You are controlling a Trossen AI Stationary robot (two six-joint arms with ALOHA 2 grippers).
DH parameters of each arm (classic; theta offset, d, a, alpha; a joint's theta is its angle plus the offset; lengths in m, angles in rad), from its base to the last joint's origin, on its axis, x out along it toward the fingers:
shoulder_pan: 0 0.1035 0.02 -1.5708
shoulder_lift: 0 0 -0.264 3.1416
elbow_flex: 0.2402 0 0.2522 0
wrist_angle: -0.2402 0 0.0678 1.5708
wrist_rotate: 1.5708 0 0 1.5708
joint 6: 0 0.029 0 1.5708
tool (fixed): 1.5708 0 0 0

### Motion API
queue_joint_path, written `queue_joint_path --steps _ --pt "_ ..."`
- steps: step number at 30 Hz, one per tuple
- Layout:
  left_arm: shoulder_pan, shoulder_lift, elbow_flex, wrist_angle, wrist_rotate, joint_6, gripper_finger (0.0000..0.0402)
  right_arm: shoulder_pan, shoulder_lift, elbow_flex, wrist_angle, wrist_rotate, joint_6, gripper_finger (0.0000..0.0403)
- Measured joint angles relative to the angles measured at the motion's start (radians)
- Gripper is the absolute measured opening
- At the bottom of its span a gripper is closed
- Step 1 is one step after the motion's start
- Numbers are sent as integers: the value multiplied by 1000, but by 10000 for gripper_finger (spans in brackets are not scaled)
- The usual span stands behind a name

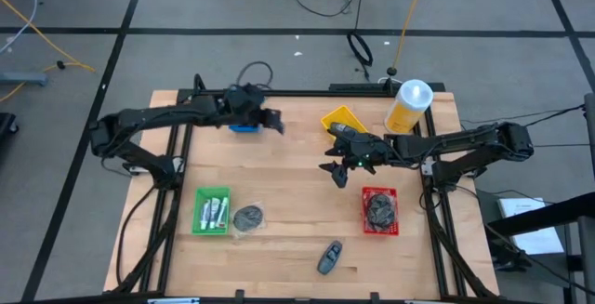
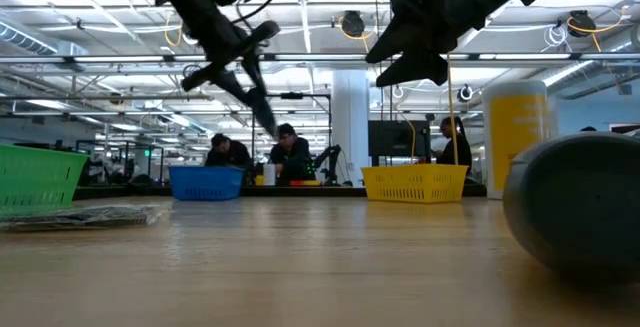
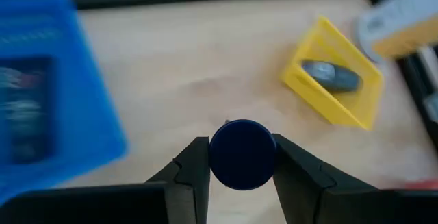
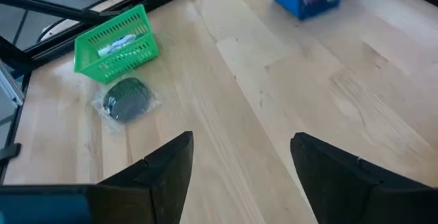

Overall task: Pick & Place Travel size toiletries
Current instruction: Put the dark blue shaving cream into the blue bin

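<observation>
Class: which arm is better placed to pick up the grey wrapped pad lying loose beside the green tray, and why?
Right, probably. The right claw is open and empty, and its wrist view faces the grey wrapped pad. The left claw is shut on a dark-blue tube near the blue tray.

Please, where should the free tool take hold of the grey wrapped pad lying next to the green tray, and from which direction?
The grey wrapped pad lies flat on the table, beside the green tray. Probably best: the open right tool descends from straight above and pinches across the round, raised middle, not the thin clear wrapper edge, fingers kept clear of the tray wall.
</observation>
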Motion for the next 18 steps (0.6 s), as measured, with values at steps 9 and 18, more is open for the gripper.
queue_joint_path --steps 9,18 --pt "196 -63 0 -124 -96 88 110 0 0 0 -15 2 23 236" --pt "277 -14 0 -167 -157 156 125 0 0 0 -18 3 23 236"
